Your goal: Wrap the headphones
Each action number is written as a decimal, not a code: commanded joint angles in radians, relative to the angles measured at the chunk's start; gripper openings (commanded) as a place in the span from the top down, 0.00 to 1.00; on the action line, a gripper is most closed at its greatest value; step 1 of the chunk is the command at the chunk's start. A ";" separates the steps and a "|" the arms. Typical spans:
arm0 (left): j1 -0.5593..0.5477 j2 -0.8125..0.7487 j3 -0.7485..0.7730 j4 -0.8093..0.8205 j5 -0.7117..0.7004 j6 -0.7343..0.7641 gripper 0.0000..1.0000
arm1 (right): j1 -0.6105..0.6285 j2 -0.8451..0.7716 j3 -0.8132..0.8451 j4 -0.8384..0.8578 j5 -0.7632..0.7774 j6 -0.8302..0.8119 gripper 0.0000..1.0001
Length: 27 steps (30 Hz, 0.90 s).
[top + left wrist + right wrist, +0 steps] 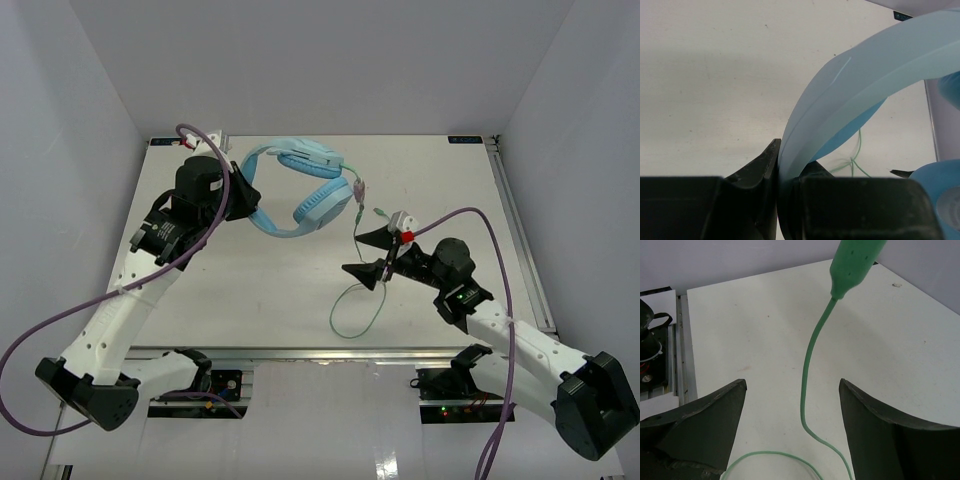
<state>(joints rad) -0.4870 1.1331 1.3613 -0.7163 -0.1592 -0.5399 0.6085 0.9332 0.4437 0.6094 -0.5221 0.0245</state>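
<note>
Partly hidden, the headphones are sitting band-clamped in the left pincer; the right pincer is gaping around the cord, which is running off-frame at 6 o'clock.

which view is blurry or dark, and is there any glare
Top external: even, soft light, faint shadows, no glare on the light blue over-ear headphones. Left wrist: their headband sits very close and looks soft; the left end effector is near-black. Right wrist: the thin pale-green cord is sharp.
</note>
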 commanded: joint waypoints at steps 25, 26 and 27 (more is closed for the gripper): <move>0.002 -0.095 0.166 0.102 0.190 -0.141 1.00 | 0.029 0.107 -0.080 0.445 -0.209 0.061 0.57; 0.002 -0.095 0.172 0.100 0.186 -0.141 1.00 | 0.030 0.108 -0.083 0.446 -0.208 0.059 0.58; 0.002 -0.096 0.176 0.098 0.183 -0.140 1.00 | 0.029 0.108 -0.084 0.445 -0.203 0.056 0.60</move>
<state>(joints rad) -0.4872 1.0754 1.4687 -0.6743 -0.0035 -0.6331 0.6313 1.0424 0.3750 0.9799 -0.7161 0.0848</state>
